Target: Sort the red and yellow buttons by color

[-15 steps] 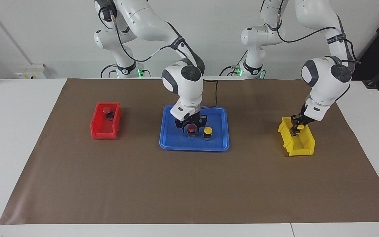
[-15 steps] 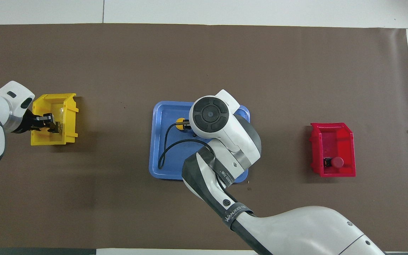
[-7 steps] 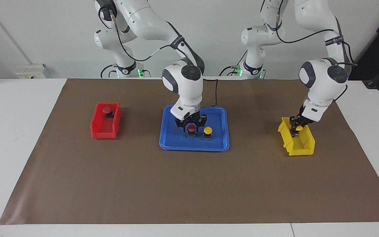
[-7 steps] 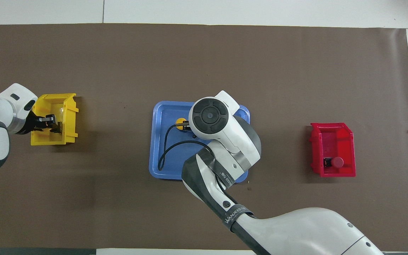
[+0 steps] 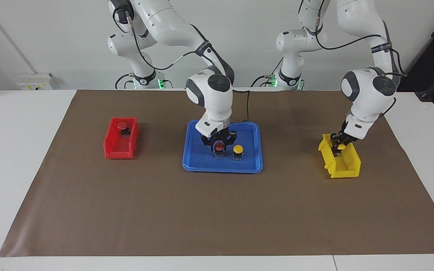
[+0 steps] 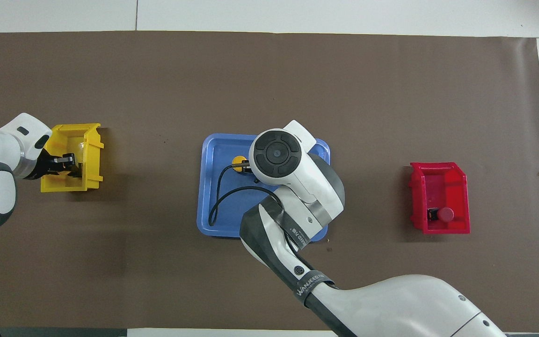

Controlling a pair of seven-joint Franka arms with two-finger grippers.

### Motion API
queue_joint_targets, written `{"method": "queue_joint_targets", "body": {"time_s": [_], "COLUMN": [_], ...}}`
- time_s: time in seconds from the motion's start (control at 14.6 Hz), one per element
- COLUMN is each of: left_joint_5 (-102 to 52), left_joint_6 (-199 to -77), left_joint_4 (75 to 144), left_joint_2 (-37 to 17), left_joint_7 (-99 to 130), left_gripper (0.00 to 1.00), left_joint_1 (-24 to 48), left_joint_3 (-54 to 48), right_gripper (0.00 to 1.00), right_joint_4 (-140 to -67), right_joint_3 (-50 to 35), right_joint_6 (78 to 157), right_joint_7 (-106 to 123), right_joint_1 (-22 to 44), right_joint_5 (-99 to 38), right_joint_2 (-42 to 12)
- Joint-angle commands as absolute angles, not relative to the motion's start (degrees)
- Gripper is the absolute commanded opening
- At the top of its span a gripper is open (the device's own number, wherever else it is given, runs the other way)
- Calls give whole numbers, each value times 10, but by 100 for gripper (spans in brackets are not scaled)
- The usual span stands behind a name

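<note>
Brown mat (image 5: 217,210) covers most of the white table (image 5: 17,150). Blue tray (image 5: 194,160) sits mid-mat, shallow, rounded corners (a black cable (image 6: 218,196) loops across its floor in the overhead view). Red bin (image 5: 113,145) stands toward the right arm's end of the table, yellow bin (image 5: 347,171) toward the left arm's end, both well apart from the tray. Yellow bin sits square to the mat's edges. Small wall box (image 5: 34,81) with a yellow label sits at the table's edge by the wall.
</note>
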State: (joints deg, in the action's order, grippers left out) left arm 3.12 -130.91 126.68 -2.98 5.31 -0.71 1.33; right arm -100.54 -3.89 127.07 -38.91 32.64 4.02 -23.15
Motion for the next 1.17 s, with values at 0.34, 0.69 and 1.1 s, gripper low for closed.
{"method": "queue_joint_targets", "body": {"time_s": [0.34, 0.69, 1.1], "left_joint_5": [54, 63, 63], "left_joint_6": [-1239, -1198, -1179], "left_joint_4": [1206, 1165, 1150], "left_joint_2": [-31, -24, -21], "left_joint_7": [47, 35, 36], "left_gripper": [100, 100, 100], "left_joint_1": [-12, -13, -12], "left_joint_3": [9, 9, 8], "right_gripper": [24, 16, 16], "right_joint_4": [-1023, -1008, -1114], "right_joint_3": [-40, -39, -39], "right_joint_6": [1276, 1232, 1128], "right_joint_7": [-400, -378, -109], "right_joint_1": [327, 295, 124], "right_joint_5": [53, 53, 29], "right_joint_2": [-218, -172, 14]}}
